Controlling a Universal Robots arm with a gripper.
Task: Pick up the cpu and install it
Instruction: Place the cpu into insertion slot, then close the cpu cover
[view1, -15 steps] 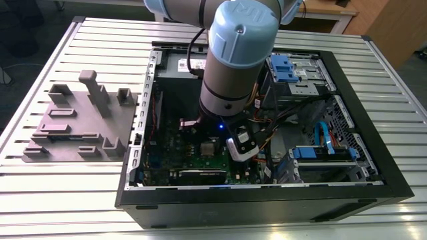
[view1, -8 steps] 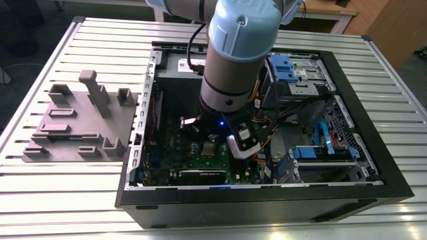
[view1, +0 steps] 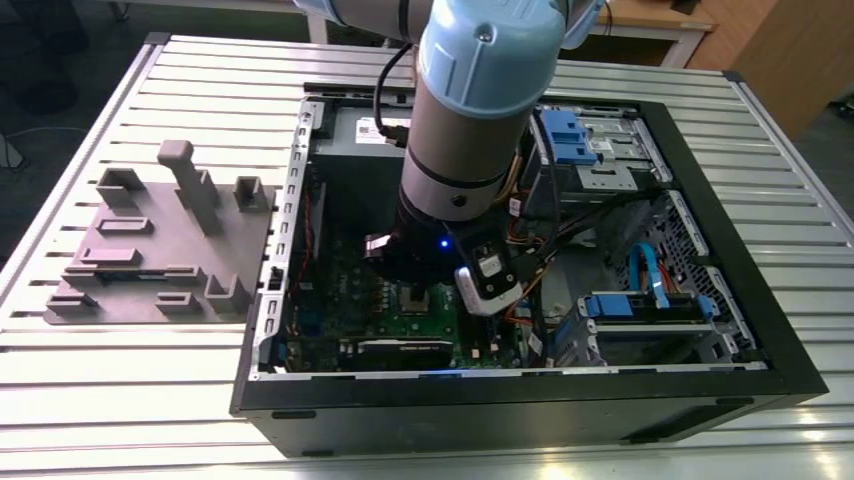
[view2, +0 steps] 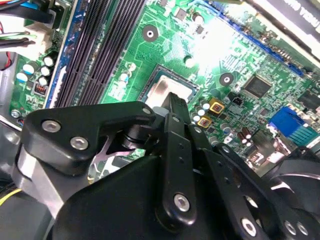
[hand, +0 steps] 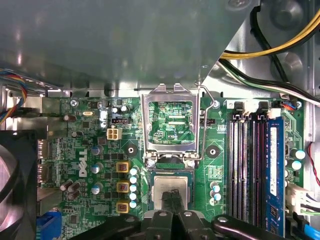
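I read the black two-finger gripper (hand: 172, 196) as pinched together, gripping nothing. Tips are directly over the small silver square cpu (hand: 161, 186), seated flat in its socket mid green motherboard (hand: 220, 172). Contact vs. hover: can't tell.

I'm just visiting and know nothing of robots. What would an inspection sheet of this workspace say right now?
Surface: slotted metal table, carrying an open computer case.
Job's things: cpu lies flat on the motherboard, beside the raised socket bracket.
Clutter: grey fixture block beside the case, on the exterior view's left.
Grippers: gripper right at the cpu; contact not clear.
Cables: yellow and black cables inside the case.
Surroundings: wooden furniture beyond the table.
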